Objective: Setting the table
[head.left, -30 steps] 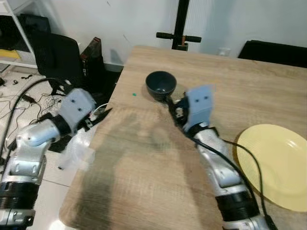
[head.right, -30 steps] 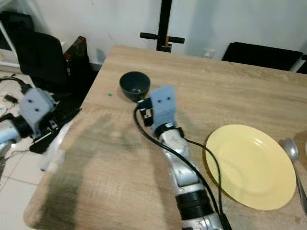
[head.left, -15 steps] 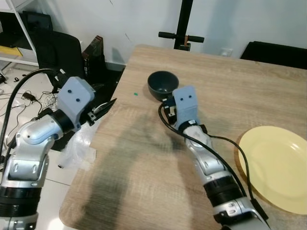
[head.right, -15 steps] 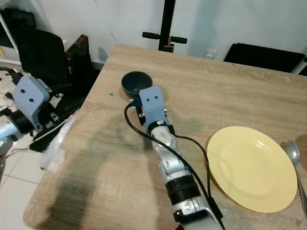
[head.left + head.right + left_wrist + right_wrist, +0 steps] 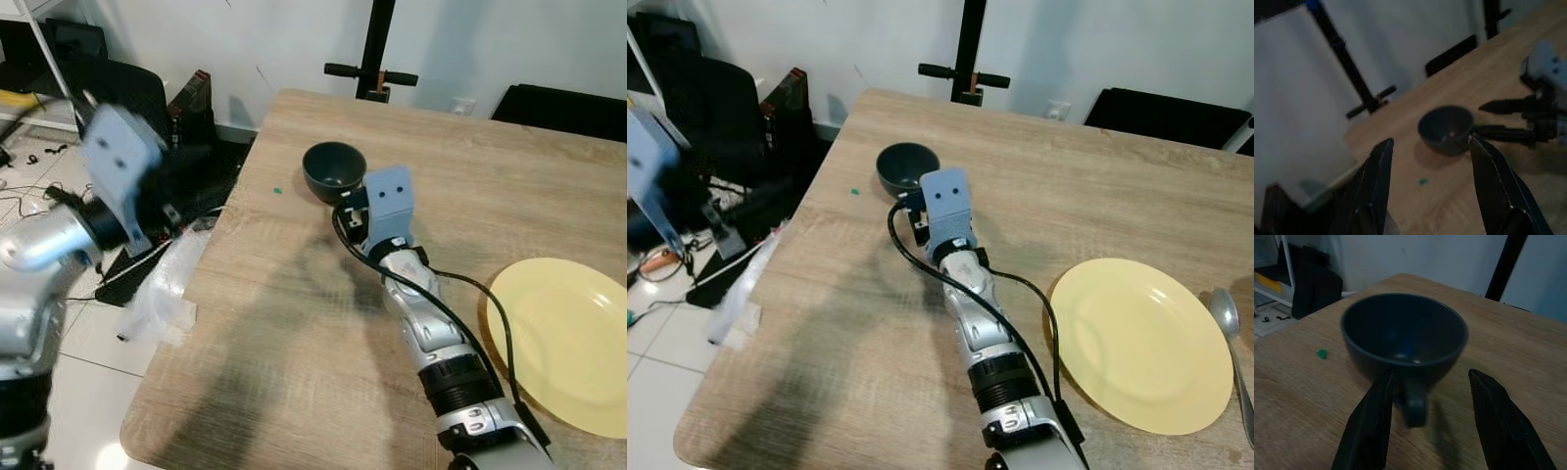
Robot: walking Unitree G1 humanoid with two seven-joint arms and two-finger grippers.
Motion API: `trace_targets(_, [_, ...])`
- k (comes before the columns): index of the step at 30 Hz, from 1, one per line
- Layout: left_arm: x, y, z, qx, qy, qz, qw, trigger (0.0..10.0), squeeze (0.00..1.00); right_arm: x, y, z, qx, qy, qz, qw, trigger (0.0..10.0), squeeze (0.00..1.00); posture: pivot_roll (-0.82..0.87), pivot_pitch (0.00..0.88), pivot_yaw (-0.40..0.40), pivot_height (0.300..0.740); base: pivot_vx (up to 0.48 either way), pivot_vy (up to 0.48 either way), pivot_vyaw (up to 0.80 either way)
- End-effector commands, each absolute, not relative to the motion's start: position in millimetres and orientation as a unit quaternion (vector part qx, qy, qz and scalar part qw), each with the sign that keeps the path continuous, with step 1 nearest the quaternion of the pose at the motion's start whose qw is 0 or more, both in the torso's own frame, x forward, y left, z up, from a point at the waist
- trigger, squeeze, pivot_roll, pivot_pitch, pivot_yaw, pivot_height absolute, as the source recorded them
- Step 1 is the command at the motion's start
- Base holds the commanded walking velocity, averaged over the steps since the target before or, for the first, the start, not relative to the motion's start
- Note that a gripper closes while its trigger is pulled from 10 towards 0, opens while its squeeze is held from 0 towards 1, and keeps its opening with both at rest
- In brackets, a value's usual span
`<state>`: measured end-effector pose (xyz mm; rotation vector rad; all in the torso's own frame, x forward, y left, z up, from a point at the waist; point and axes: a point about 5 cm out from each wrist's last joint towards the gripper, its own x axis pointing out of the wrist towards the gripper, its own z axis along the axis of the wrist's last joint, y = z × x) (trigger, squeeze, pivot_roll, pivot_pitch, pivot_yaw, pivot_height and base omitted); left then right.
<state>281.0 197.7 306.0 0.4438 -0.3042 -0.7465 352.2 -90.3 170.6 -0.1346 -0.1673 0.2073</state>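
Right end effector (image 5: 1426, 423) is sitting open at 6 o'clock of the dark, glossy, round cup (image 5: 1404, 336), fingers flanking its small handle (image 5: 1414, 403) on the tabletop (image 5: 294, 333).

The head views are evenly and fairly brightly lit, with a broad soft shadow lying across the near-left part of the wooden bench (image 5: 294, 323) and no glare on it, while the left arm's blue-grey housing (image 5: 118, 176) is smeared by motion blur (the right arm beside it stays sharp). Both wrist views are much dimmer and bluish: in the left one the black fingers (image 5: 1376, 186) are soft and the wall behind is a pale haze. In the right one the dark cup (image 5: 1404, 340) is a little blurred, its handle and underside sunk in shadow.
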Motion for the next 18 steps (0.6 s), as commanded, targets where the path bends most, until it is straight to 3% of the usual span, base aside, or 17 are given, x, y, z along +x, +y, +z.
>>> trace_targets(1, [278.1, 200.4, 309.0, 0.221, -0.132, -0.390, 0.884, 10.0, 0.00, 353.1, -91.4, 167.5, -0.062, -0.079, 0.102, 0.990, 10.0, 0.00, 0.06, 0.103, 0.050, 0.740, 0.000, 0.000, 0.00])
trace_targets(4, [283.7, 213.8, 307.5, 0.266, -0.095, -0.401, 0.871, 10.0, 0.00, 353.4, -89.5, 166.8, -0.061, -0.079, 0.106, 0.989, 10.0, 0.00, 0.07, 0.097, 0.053, 0.740, 0.000, 0.000, 0.00])
trace_targets(9, [290.4, 223.4, 294.3, 0.277, -0.051, -0.415, 0.865, 10.0, 0.00, 353.5, -88.4, 165.7, -0.057, -0.077, 0.110, 0.989, 10.0, 0.00, 0.07, 0.093, 0.050, 0.740, 0.000, 0.000, 0.00])
trace_targets(13, [296.6, 223.1, 280.4, 0.272, 0.003, -0.454, 0.849, 10.0, 0.00, 351.3, -84.8, 162.8, -0.051, -0.077, 0.133, 0.987, 10.0, 0.00, 0.07, 0.084, 0.043, 0.740, 0.000, 0.000, 0.00])
trace_targets(18, [301.4, 219.9, 278.2, 0.278, 0.012, -0.471, 0.837, 10.0, 0.00, 350.4, -82.8, 163.1, -0.049, -0.082, 0.146, 0.985, 10.0, 0.00, 0.07, 0.082, 0.042, 0.740, 0.000, 0.000, 0.00])
